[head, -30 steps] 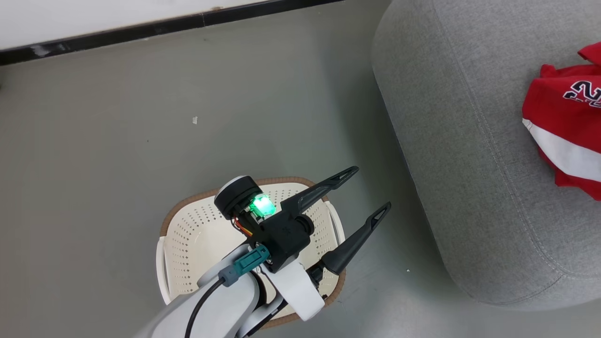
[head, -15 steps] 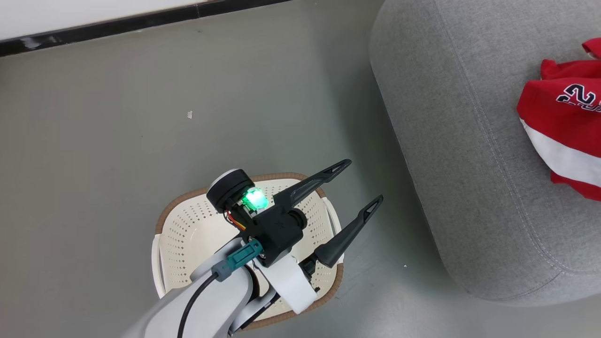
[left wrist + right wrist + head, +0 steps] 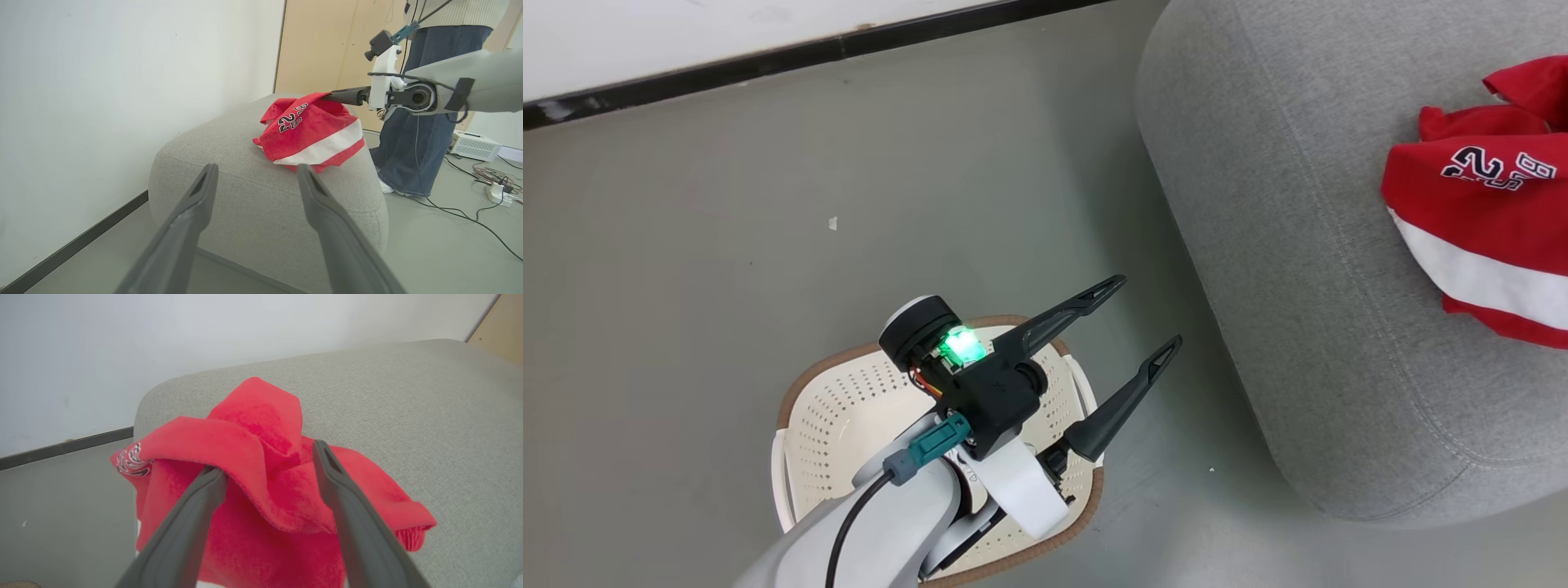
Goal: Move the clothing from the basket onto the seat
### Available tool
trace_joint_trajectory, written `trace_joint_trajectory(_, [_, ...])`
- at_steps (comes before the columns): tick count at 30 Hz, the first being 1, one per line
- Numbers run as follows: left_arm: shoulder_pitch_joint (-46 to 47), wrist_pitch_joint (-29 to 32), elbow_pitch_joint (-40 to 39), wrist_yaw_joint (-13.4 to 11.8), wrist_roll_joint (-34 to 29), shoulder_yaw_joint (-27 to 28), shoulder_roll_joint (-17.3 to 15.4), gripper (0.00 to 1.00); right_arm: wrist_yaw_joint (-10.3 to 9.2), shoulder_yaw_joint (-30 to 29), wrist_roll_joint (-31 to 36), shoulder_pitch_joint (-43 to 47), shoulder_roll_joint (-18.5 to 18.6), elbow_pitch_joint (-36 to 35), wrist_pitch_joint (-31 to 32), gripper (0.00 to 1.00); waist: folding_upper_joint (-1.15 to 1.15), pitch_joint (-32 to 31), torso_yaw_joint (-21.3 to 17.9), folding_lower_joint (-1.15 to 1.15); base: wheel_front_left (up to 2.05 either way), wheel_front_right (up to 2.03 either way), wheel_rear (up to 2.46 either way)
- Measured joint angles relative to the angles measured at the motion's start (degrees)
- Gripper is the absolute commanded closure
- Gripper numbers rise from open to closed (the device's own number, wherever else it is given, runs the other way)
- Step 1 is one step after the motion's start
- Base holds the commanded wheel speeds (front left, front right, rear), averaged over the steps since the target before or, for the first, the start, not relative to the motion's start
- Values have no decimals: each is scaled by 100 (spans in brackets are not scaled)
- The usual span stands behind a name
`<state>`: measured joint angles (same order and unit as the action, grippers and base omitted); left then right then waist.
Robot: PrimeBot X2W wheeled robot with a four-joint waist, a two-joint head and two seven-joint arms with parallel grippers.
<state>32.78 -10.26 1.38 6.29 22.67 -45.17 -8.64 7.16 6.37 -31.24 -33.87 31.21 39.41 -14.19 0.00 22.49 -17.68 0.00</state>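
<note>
Our basket (image 3: 849, 408) sits on the floor (image 3: 711, 245), and its holed walls show bare (our arm hides part of it). Our left end effector (image 3: 1145, 314) hangs above it, fingers wide apart, holding nothing. The clothing (image 3: 1478, 220) lies bunched on the seat (image 3: 1298, 245), well apart from that one. Our right end effector (image 3: 267, 459) is at the clothing, fingers spread, red cloth draped over one fingertip. Bare floor lies between the basket and the seat's round edge.
</note>
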Motion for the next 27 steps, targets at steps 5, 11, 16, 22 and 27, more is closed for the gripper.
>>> trace_joint_trajectory(5, [0,-52,71,0,43,4,1,0,0,175,-105,237,136,-242,0,0,0,-97,-110,0,0,0,0])
trace_joint_trajectory(11, [-1,-147,133,0,60,43,-3,0,0,236,-113,494,316,-710,-1,0,0,-234,-250,0,0,0,0])
trace_joint_trajectory(16, [-9,-203,177,0,162,137,-5,0,0,135,-110,581,539,-1092,-1,0,0,-361,-351,0,0,0,0])
trace_joint_trajectory(22, [-76,-275,291,-20,200,318,-63,0,0,-11,-46,579,589,-1726,-11,0,0,-532,-409,0,0,0,0])
trace_joint_trajectory(27, [-183,-296,355,-118,204,455,-98,0,0,-8,36,577,555,-2054,-12,0,0,-651,-393,0,0,0,0])
